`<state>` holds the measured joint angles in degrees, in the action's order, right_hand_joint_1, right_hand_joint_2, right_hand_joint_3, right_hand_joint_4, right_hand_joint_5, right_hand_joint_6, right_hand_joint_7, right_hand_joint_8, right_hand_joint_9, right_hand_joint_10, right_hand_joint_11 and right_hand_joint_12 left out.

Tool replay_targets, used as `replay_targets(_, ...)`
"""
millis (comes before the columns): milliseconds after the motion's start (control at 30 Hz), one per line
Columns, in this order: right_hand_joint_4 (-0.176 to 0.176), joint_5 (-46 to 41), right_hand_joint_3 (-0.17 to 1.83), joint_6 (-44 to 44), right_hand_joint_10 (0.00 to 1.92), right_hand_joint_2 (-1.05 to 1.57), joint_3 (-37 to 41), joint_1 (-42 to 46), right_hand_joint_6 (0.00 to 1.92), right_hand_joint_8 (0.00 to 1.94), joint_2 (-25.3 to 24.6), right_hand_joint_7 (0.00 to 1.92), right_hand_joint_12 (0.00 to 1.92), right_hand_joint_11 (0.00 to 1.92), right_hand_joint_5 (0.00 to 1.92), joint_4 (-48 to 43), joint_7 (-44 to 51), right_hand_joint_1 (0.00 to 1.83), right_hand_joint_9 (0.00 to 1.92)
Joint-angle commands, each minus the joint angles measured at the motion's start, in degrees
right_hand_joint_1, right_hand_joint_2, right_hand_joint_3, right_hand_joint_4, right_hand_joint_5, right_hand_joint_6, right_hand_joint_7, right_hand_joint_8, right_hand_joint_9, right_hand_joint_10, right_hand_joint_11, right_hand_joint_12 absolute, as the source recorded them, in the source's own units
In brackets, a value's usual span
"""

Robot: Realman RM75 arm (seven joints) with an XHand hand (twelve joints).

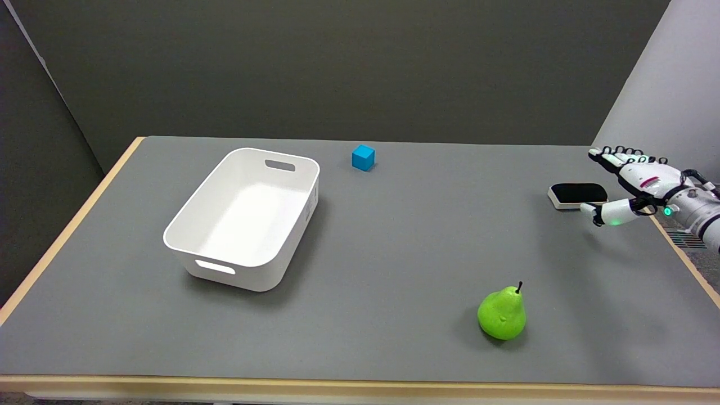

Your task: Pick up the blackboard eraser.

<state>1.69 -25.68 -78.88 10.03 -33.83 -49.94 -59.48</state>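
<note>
The blackboard eraser [576,195], black on top with a white base, lies flat on the grey table near its right edge. My right hand [630,183] hovers just to the right of it, low over the table, with its fingers apart and nothing in them. The thumb sits at the eraser's near right corner and the other fingers stretch out behind its far right end. I cannot tell whether any finger touches it.
A white bin [247,216] stands left of centre. A small blue cube [363,157] sits near the far edge. A green pear [502,315] stands toward the front right. The table's right edge [680,253] runs under my forearm.
</note>
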Motion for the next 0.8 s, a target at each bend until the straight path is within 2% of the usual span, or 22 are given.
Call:
replay_targets(33,0.052,0.61,0.98,3.41,0.48,0.54,-8.67,-5.41,0.14,0.15,3.47,0.01,0.77,0.0,0.0,1.86,0.07,0.51,0.04)
replay_targets(367,0.064,0.61,1.0,5.03,0.55,0.56,-11.74,-7.97,0.24,0.25,1.26,0.08,0.86,0.0,0.06,5.0,0.07,0.53,0.09)
replay_targets(567,0.066,0.61,1.0,3.32,0.55,0.57,-23.3,-18.53,0.24,0.26,0.52,0.08,0.88,0.0,0.06,10.13,-0.58,0.52,0.09)
replay_targets(800,0.066,0.77,1.01,1.77,0.55,0.57,-27.53,-24.33,0.26,0.27,0.61,0.09,0.88,0.0,0.06,12.98,-0.65,0.52,0.1)
